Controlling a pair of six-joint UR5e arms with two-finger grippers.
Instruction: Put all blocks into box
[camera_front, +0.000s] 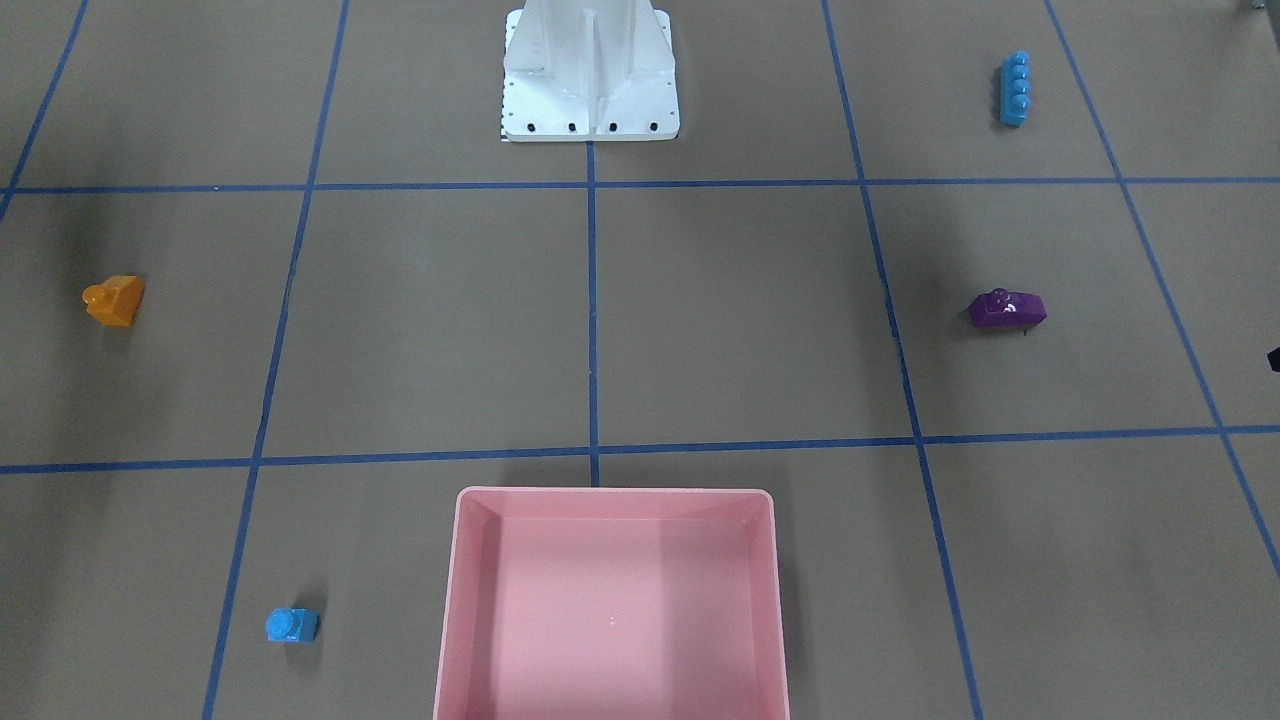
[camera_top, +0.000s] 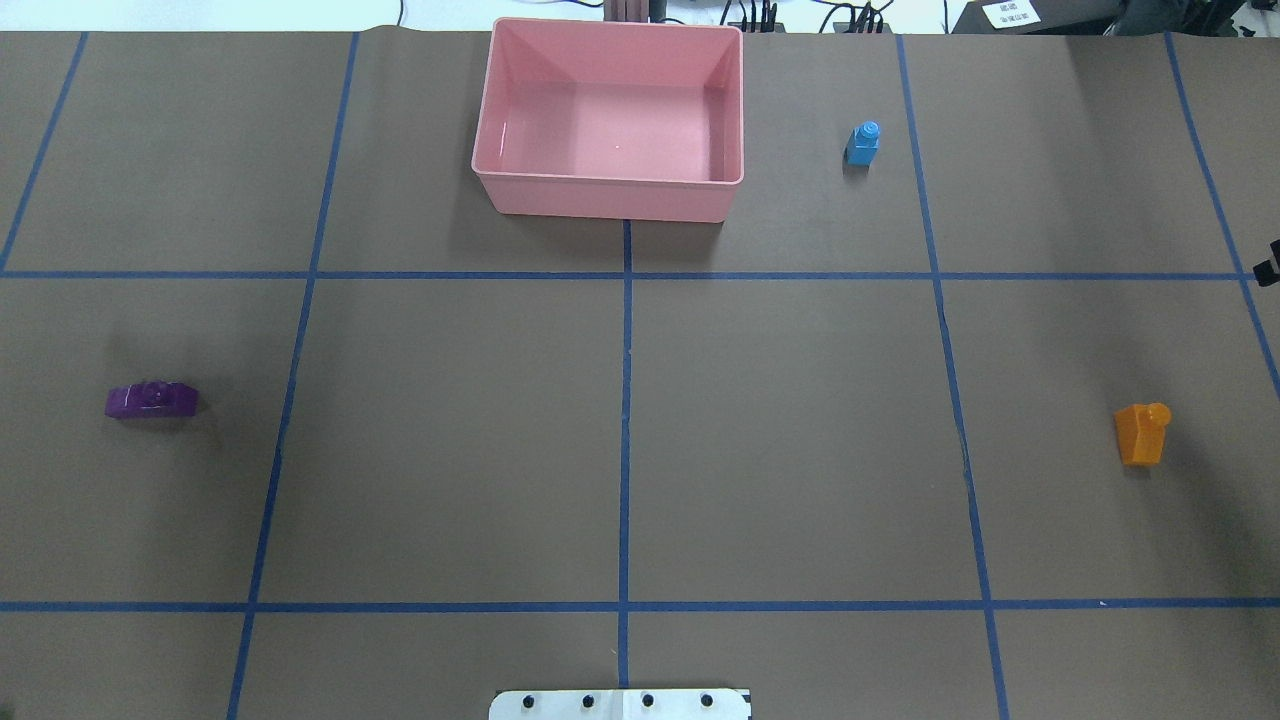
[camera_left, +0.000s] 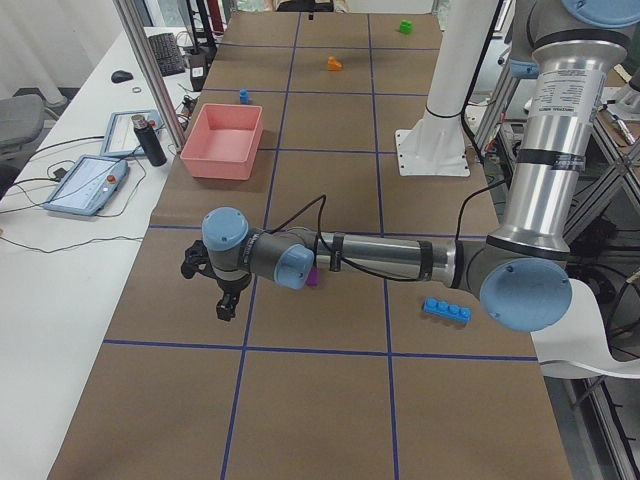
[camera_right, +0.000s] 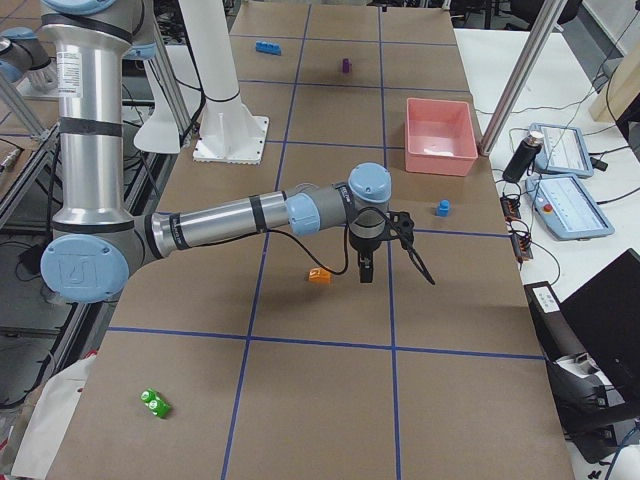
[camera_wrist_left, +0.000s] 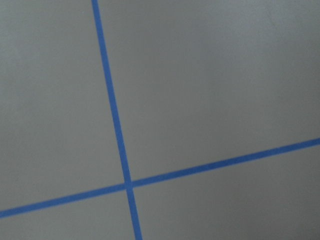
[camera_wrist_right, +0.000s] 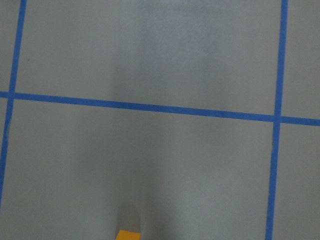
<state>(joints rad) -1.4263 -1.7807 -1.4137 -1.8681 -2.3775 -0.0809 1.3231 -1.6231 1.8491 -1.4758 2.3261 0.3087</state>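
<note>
The pink box (camera_top: 600, 195) stands empty at the table's far edge (camera_front: 612, 492). The small blue brick (camera_top: 863, 143) sits to its right. The orange brick (camera_top: 1141, 433) lies far right, and the purple wedge (camera_top: 151, 400) far left. The long blue brick (camera_front: 1014, 88) lies near the robot's left side. The green brick (camera_right: 153, 402) lies far out on the right end. My left gripper (camera_left: 228, 303) hangs over bare table beyond the wedge. My right gripper (camera_right: 365, 272) hangs just beside the orange brick (camera_right: 319, 276). I cannot tell whether either is open or shut.
The white metal base (camera_front: 590, 80) stands at the robot's side of the table. Blue tape lines grid the brown surface. A side bench beyond the box holds a tablet (camera_left: 85, 185) and a dark bottle (camera_left: 148, 140).
</note>
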